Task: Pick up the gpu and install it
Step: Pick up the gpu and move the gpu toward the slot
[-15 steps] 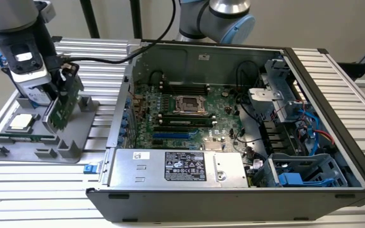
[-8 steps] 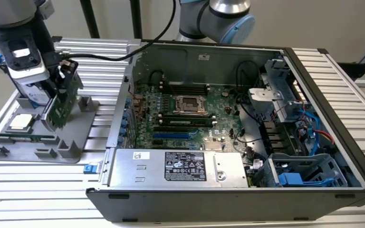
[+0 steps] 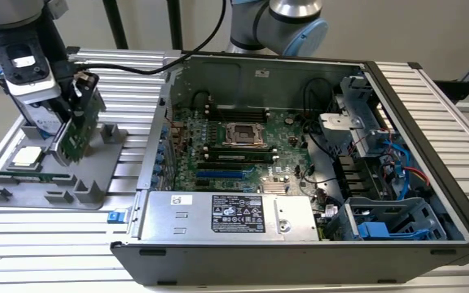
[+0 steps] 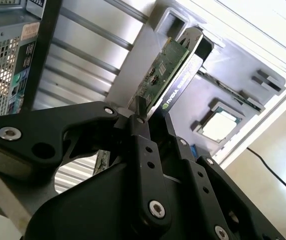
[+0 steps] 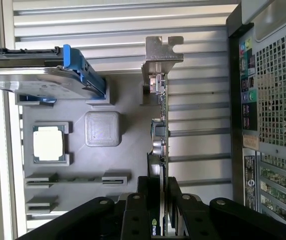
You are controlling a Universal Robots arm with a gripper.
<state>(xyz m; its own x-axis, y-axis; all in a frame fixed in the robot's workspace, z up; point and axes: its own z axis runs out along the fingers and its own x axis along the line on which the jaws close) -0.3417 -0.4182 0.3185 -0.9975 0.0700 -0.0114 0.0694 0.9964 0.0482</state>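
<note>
Slatted aluminium table (image 3: pixel 39 244) carries everything I am working over, with a grey tray (image 3: pixel 96 195) at the exterior view's left and the open case (image 3: pixel 300 262) to its right.

My gripper (image 3: pixel 76 101) is closed on the gpu (image 3: pixel 76 131), its fingers pinching the card's top edge from both faces, as both wrist views show (image 5: pixel 160 187) (image 4: pixel 143 120). I judge that edge grip is chosen so the card hangs on its edge, connector side down. In the exterior view the gpu stands over the tray, leaning a little, green face towards the case. I cannot tell whether its lower edge is clear of the tray's slot. In the first wrist view its silver bracket (image 5: pixel 162 55) is at the end farthest from my fingers.

Just beside the gpu, away from the case, the hard drive (image 5: pixel 37 82) stands in its own holder, close enough that I would count it a snag risk. Nearer on the tray lie the cpu (image 3: pixel 27 157) and a memory stick (image 3: pixel 31 178), each in a moulded recess that keeps it where I can find it.

Well apart to the right, the motherboard (image 3: pixel 243 140) lies open inside the case, so the install is not yet done.
</note>
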